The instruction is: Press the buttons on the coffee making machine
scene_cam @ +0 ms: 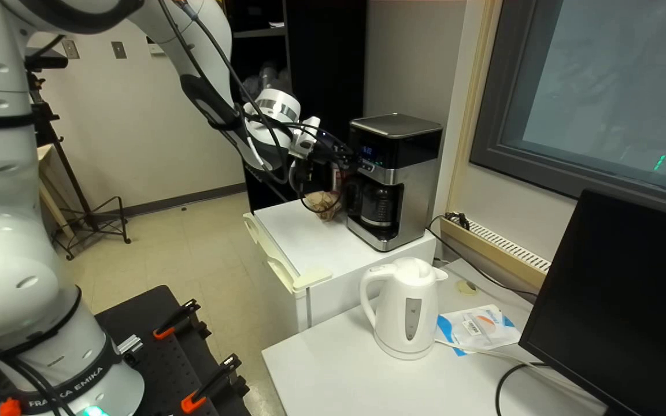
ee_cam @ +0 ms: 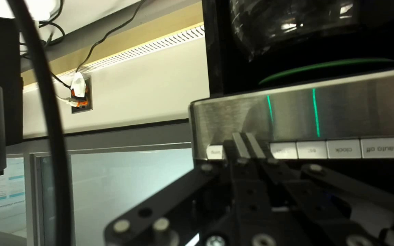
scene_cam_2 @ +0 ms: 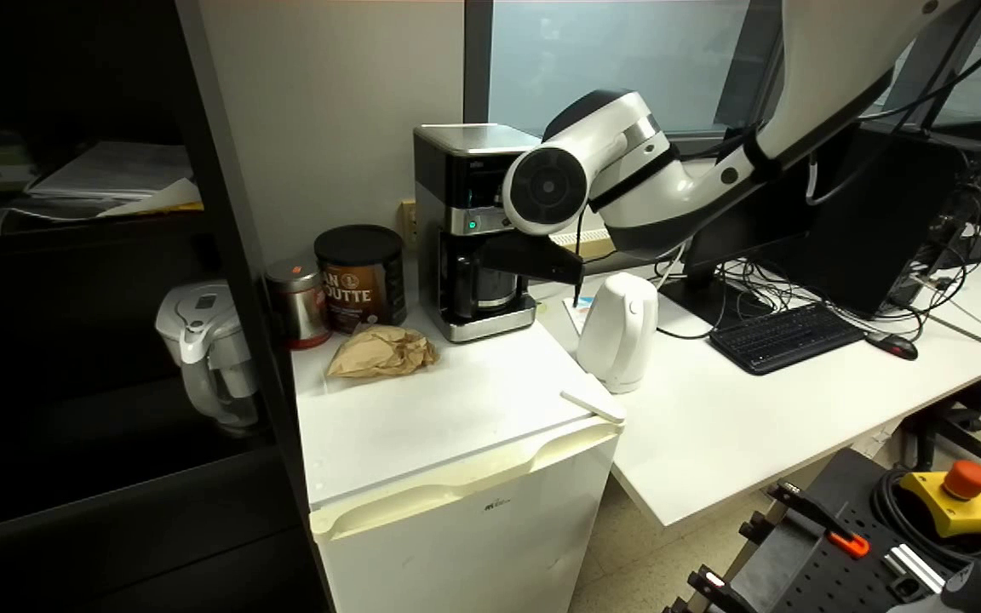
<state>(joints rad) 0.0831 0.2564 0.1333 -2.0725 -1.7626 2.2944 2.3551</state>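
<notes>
From left in an exterior view, a shiny metal canister (scene_cam_2: 300, 302) with a red base, a brown cylindrical tub (scene_cam_2: 358, 281) and a crumpled paper bag (scene_cam_2: 381, 352) sit beside the boxy black-and-silver coffee maker (scene_cam_2: 461, 223), its dark glass carafe (scene_cam: 378, 205) inside, on a smooth white fridge (scene_cam_2: 456, 409). The black gripper (ee_cam: 247, 145) is closed, its narrow fingertips (ee_cam: 240, 145) together at the machine's row of flat rectangular buttons (ee_cam: 344, 149); whether they touch cannot be told. At right, a rounded white kettle (scene_cam_2: 605, 340) stands on a pale desk (scene_cam_2: 763, 426).
</notes>
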